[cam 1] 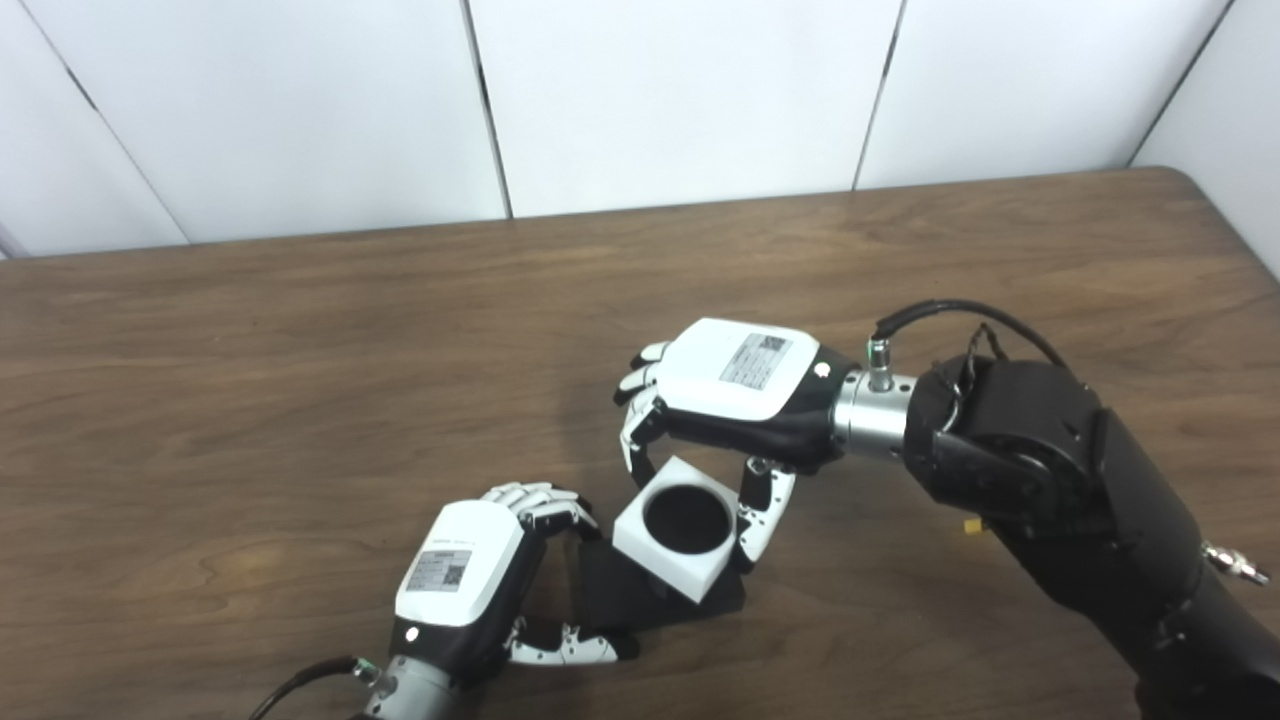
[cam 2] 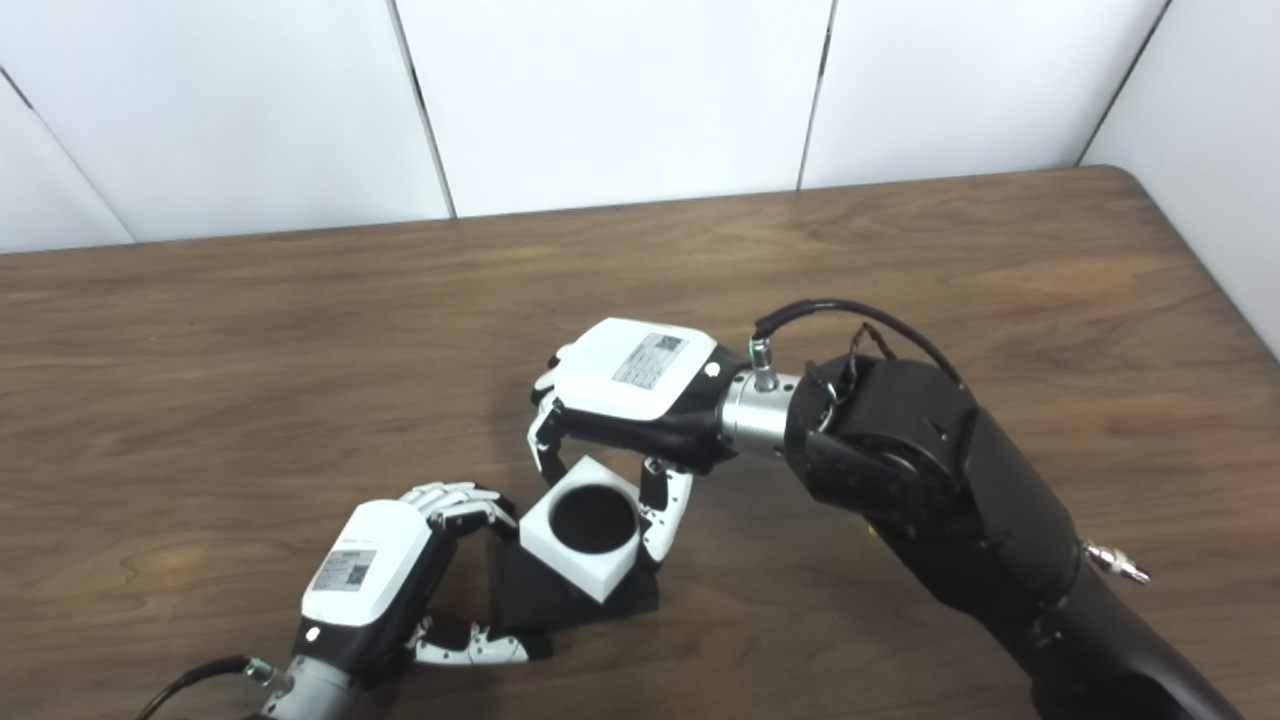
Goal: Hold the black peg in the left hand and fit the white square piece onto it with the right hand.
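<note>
Wooden table, one black peg, one white square piece, two hands

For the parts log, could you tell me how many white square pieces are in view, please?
1: the white square piece is held by the right hand over the black peg's base, which the left hand grips.

Both hands, left and right: white labelled back plates, black-and-white fingers. Right arm: black casing, silver wrist collar, looped black cable.
</note>
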Motion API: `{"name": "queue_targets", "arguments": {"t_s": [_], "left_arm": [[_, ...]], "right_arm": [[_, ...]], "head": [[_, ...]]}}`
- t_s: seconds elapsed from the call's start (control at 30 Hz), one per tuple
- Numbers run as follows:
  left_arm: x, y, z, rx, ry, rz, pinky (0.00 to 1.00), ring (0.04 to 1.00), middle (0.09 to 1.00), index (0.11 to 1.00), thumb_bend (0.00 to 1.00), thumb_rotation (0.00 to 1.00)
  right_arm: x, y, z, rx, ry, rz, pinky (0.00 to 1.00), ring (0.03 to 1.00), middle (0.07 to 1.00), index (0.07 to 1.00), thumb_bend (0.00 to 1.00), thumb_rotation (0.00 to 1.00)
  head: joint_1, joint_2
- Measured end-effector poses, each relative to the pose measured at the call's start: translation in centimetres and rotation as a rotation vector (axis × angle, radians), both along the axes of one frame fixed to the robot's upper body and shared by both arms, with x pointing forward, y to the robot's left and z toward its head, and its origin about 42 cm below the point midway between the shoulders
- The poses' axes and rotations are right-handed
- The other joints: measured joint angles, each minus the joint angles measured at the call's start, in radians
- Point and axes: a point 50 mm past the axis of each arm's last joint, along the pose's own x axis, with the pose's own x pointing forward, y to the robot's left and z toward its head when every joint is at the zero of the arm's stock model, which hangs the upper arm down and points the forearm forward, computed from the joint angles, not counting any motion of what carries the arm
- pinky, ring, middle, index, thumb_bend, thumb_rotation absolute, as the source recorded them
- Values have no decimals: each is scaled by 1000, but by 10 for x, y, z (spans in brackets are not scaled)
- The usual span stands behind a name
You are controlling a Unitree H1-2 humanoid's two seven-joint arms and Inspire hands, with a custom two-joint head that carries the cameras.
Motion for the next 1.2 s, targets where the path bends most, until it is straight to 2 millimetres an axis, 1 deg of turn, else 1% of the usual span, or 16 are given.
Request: {"name": "queue_targets", "arguments": {"t_s": [0.17, 0.27, 0.63, 0.73, 0.87, 0.9, 0.93, 1.0, 1.1, 1.13, 1.2], "left_arm": [[0, 0, 0, 1, 0, 0, 808, 794, 745, 490, 512, 53], [0, 0, 0, 2, 0, 1, 810, 794, 744, 490, 512, 53], [1, 0, 0, 1, -1, 2, 806, 792, 740, 489, 512, 52], [1, 0, 0, 0, -3, 4, 803, 789, 739, 490, 512, 53], [1, -1, 0, -6, -4, 13, 794, 777, 731, 494, 517, 75], [2, -1, 1, -10, -4, 18, 788, 771, 728, 579, 689, 207], [2, -1, 1, -16, -5, 26, 789, 771, 731, 624, 766, 280], [3, -2, 1, -28, -3, 42, 799, 777, 750, 702, 875, 403], [5, -5, 2, -49, 7, 63, 808, 796, 795, 807, 980, 536], [5, -5, 2, -59, 12, 67, 805, 800, 803, 826, 991, 558], [6, -4, 3, -91, 24, 78, 791, 806, 820, 860, 1000, 566]], "right_arm": [[-1, 0, 1, -5, 6, -3, 939, 875, 729, 606, 1000, 373], [0, -1, 0, -10, 15, -9, 943, 877, 731, 604, 1000, 399], [1, -3, 1, -9, 27, -27, 953, 888, 737, 607, 1000, 376], [1, -3, 1, -9, 26, -28, 949, 890, 744, 610, 1000, 385], [2, -5, 3, -2, 23, -38, 938, 883, 744, 613, 1000, 385], [3, -6, 4, 1, 21, -42, 934, 879, 741, 613, 1000, 386], [3, -7, 4, 5, 20, -46, 936, 879, 739, 613, 1000, 387], [4, -9, 6, 16, 18, -56, 940, 879, 735, 613, 1000, 386], [6, -13, 9, 34, 12, -72, 931, 874, 732, 613, 1000, 387], [6, -14, 9, 39, 11, -74, 929, 875, 732, 614, 1000, 390], [7, -14, 10, 42, 10, -77, 925, 875, 731, 615, 1000, 400]], "head": [[2, 0], [2, 0], [0, -2], [5, -6], [5, -8], [5, -9], [5, -9], [8, -11], [11, -15], [11, -15], [14, -17]]}}
